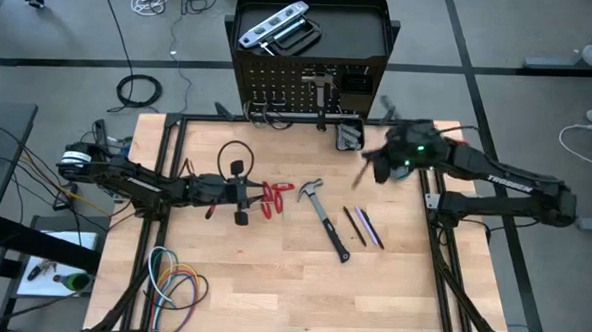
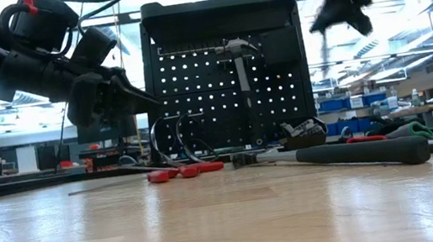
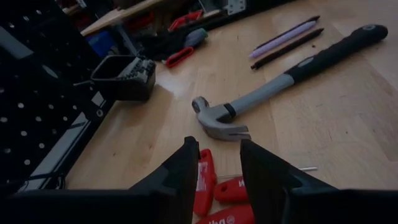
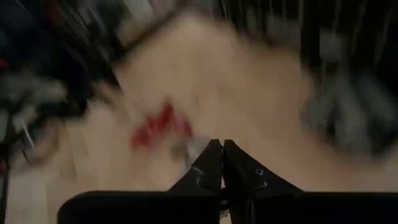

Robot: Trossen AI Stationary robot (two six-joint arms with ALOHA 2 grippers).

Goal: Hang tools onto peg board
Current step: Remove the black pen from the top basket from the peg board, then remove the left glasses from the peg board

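high: one hammer hangs on peg board; second hammer, red-handled hex keys mid-bench, unhung | low: right gripper raised | left wrist: left gripper part-open, empty above hex keys | right wrist: fingers closed, empty

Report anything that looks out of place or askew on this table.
Nothing looks damaged or spilled. One hammer hangs on the peg board; the other hammer, the red-handled hex keys and thin screwdrivers lie loose at odd angles on the tabletop.
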